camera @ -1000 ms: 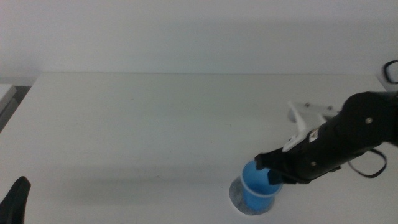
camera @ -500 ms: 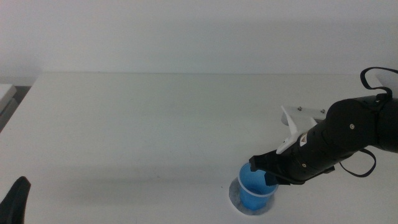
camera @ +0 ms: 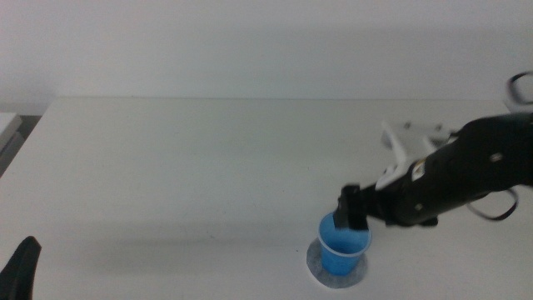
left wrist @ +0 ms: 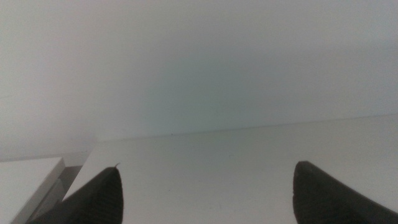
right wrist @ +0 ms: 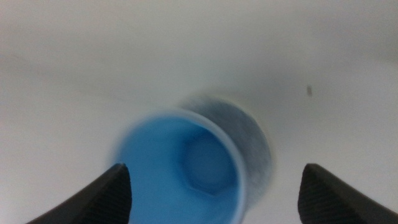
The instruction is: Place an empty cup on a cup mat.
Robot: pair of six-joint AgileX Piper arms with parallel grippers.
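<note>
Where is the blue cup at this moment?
In the middle view, the cup stands upright on the cup mat, near the table's front edge, below the open right gripper.

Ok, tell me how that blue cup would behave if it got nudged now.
The cup looks empty and thin-walled, so it is probably light and would slide or tip easily. It is wider at the top, standing on the mat, which likely adds to that. The right gripper is open above it; the left gripper waits.

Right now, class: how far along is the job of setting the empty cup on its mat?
Done: the cup stands upright on the cup mat. In hand: the right end effector, open, sits just above the rim, clear of the cup. Left: pulling that arm away. The left end effector waits at the table's near-left edge.
</note>
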